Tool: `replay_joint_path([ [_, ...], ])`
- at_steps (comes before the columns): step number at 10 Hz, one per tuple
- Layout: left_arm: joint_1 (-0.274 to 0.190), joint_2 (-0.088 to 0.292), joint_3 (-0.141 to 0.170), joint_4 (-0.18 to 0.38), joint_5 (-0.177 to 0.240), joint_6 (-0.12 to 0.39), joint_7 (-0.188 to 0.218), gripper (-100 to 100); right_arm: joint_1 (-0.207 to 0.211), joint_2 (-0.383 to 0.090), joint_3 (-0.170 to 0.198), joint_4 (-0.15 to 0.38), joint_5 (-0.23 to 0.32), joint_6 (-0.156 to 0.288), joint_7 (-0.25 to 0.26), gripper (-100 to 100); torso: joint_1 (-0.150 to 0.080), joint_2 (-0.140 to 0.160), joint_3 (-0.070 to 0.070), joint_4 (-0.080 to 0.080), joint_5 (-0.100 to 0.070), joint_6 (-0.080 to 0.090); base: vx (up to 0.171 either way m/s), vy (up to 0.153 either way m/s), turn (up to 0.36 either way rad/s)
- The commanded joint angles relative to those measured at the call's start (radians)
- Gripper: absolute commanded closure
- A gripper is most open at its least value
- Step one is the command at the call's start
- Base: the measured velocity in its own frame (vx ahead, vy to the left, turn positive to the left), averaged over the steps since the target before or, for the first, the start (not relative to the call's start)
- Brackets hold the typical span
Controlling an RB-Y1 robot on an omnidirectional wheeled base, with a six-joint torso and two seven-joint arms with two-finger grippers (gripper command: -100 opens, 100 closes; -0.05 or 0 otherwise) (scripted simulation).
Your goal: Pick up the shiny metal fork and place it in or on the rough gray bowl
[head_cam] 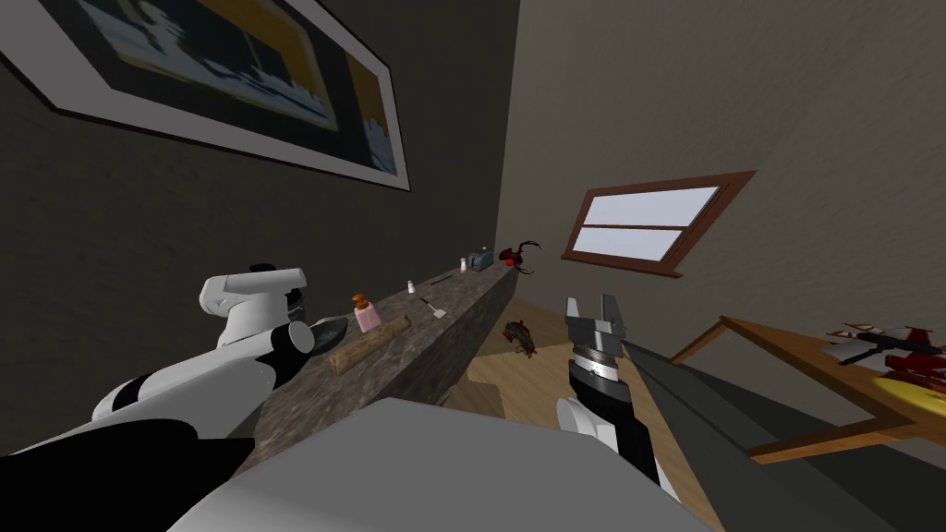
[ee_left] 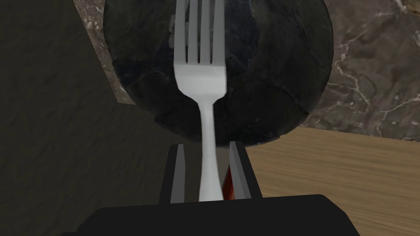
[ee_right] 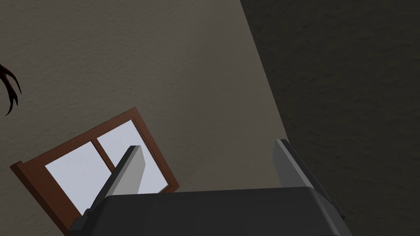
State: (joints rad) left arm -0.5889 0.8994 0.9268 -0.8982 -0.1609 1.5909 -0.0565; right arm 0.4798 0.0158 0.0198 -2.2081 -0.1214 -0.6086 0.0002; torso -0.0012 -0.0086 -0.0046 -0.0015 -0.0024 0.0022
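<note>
My left gripper (ee_left: 206,144) is shut on the handle of a shiny metal fork (ee_left: 201,78). The fork points straight out from the fingers, and its tines reach over the rough dark grey bowl (ee_left: 266,82). That bowl (head_cam: 330,326) sits at the near end of a marbled stone counter (head_cam: 406,365), right beside my left hand. My right gripper (head_cam: 596,319) is raised off to the right of the counter, over the floor. Its fingers (ee_right: 131,172) stand open with nothing between them.
Along the counter lie a wooden rolling pin (head_cam: 369,344), a pink bottle (head_cam: 366,314), a small shaker (head_cam: 411,287), a spatula (head_cam: 434,308) and a toaster (head_cam: 479,261). A wooden table (head_cam: 813,369) with clutter stands at the right. The floor (ee_left: 348,172) is wood.
</note>
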Motion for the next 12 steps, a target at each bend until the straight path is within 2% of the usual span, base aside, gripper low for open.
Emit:
replay_joint_path([
  [1,0.0,0.0,0.0,0.0,0.0,0.0,0.0,100,0.0,0.0,0.0,0.0,0.0,0.0,0.0,0,0.0,0.0,0.0,0.0,0.0,0.0,0.031,0.03,-0.027],
  [2,-0.001,0.001,-0.001,0.001,0.0,-0.002,-0.001,-100,0.0,0.0,0.0,0.0,0.0,0.0,0.0,0,-0.001,0.002,0.001,0.0,0.0,-0.001,0.007,0.005,-0.001],
  [6,-0.001,0.001,-0.001,0.001,0.0,-0.002,-0.001,-100,0.0,0.0,0.0,0.0,0.0,0.0,0.0,0,-0.004,0.006,0.003,0.001,-0.001,-0.001,0.0,0.0,0.0],
  [7,-0.001,0.001,-0.001,0.001,0.0,-0.002,-0.001,0,0.0,0.0,0.0,0.0,0.0,0.0,0.0,0,-0.004,0.006,0.004,0.001,-0.001,-0.001,0.0,0.0,0.0],
  [8,-0.012,0.021,0.007,-0.016,-0.007,0.037,-0.014,-100,0.0,0.0,0.0,0.0,0.0,0.0,0.0,0,-0.004,0.006,0.004,0.001,-0.001,-0.001,-0.003,0.006,-0.042],
  [12,-0.034,0.063,0.022,-0.05,-0.021,0.115,-0.04,-100,0.0,0.0,0.0,0.0,0.0,0.0,0.0,0,-0.003,0.007,0.004,0.002,-0.001,-0.001,-0.005,0.013,-0.045],
])
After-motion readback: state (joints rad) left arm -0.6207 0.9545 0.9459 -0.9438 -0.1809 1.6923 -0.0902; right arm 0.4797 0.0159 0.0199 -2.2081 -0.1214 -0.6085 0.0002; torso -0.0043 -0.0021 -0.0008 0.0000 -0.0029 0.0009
